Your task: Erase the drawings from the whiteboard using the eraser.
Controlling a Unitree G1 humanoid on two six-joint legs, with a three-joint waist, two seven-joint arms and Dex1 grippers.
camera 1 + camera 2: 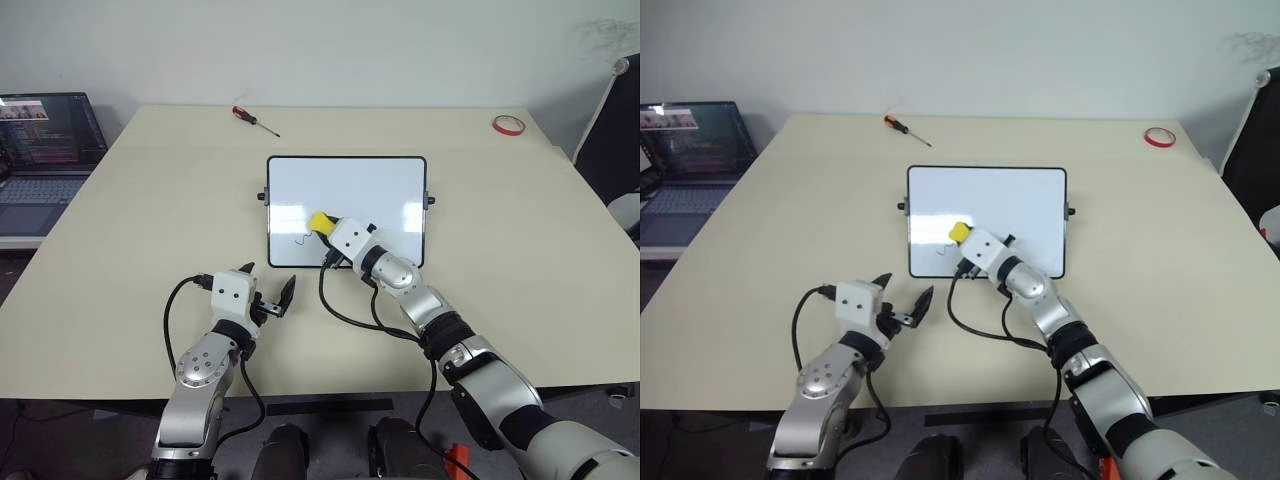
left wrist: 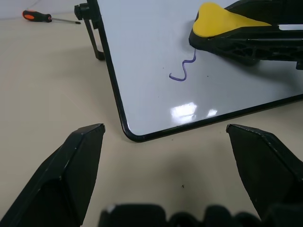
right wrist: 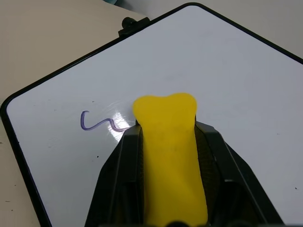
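A laptop stands off the table [image 1: 120, 260], beside its left edge; the whiteboard [image 1: 350, 180] lies mid-table, the right arm partly blocking it; the right gripper [image 1: 322, 228] pinches the eraser [image 1: 320, 220] on the board, touching a squiggle [image 3: 99, 123]; the left gripper [image 1: 268, 285] hovers spread before the board's near corner; a screwdriver [image 1: 255, 120] and red tape ring [image 1: 508, 124] lie far back.

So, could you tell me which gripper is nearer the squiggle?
Right. The right gripper holds the eraser at the squiggle; the left gripper is off the whiteboard, open.
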